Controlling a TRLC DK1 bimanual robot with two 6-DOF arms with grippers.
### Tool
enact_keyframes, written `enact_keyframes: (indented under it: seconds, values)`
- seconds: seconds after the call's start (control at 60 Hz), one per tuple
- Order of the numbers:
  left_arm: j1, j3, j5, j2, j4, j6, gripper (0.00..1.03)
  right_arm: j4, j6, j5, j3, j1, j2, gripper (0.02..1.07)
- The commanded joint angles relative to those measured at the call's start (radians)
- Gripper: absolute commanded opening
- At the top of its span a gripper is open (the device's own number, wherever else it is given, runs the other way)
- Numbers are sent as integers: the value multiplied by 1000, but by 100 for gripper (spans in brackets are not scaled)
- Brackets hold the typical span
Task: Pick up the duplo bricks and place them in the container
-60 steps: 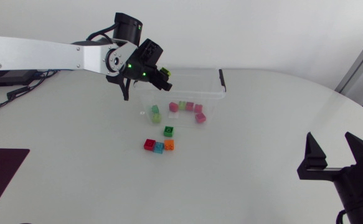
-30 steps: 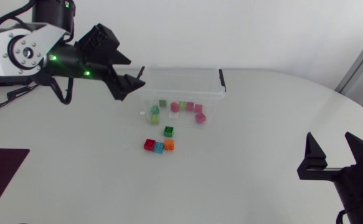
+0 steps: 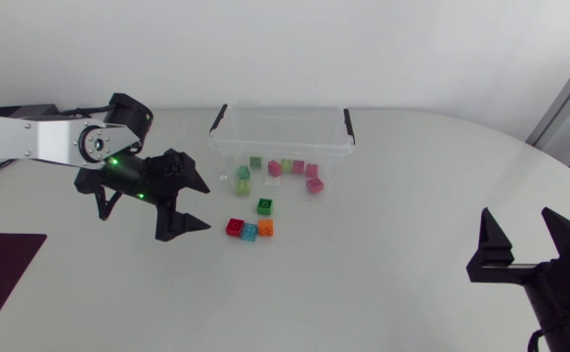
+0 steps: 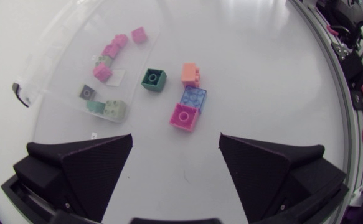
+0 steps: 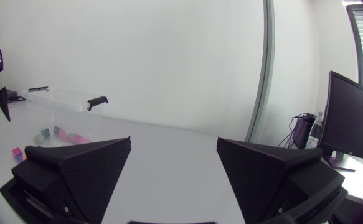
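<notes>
Several duplo bricks lie loose on the table: a green one [image 3: 264, 205], then a red [image 3: 234, 227], a blue [image 3: 249, 231] and an orange one [image 3: 265, 228] in a row. Just behind them stands the clear container [image 3: 285, 149] with several pink and green bricks inside. My left gripper [image 3: 195, 203] hangs open and empty just left of the loose row. In the left wrist view the red brick [image 4: 184, 116] lies nearest ahead of the open gripper [image 4: 175, 162], with the blue [image 4: 193, 98], orange [image 4: 190, 74] and green [image 4: 153, 78] bricks beyond. My right gripper [image 3: 529, 235] is open at the near right.
The container has black handles [image 3: 348, 125] at both ends. A dark mat [image 3: 1, 274] lies at the table's near left edge. Bare white tabletop stretches between the bricks and my right arm.
My left gripper let a green brick go over the container, opened wide, then swung left and down to the table beside the loose bricks. The right arm has not moved.
</notes>
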Motion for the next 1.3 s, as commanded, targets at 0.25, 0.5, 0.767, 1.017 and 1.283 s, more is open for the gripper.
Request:
enact_keyframes:
  seconds: [0.25,0.5,0.767,1.017,1.283]
  values:
    - [-53,64,12,177,-47,135,96,-7,20,1,-20,5,-7,102]
    - [-61,192,12,286,-87,147,96,-7,20,1,-20,5,-7,102]
    - [-96,303,12,387,-174,178,94,-7,20,1,-20,5,-7,102]
    - [-130,303,0,431,-189,189,80,-7,20,1,-20,5,-7,102]
    - [-90,268,-16,356,-232,206,21,-7,20,1,-20,5,-7,102]
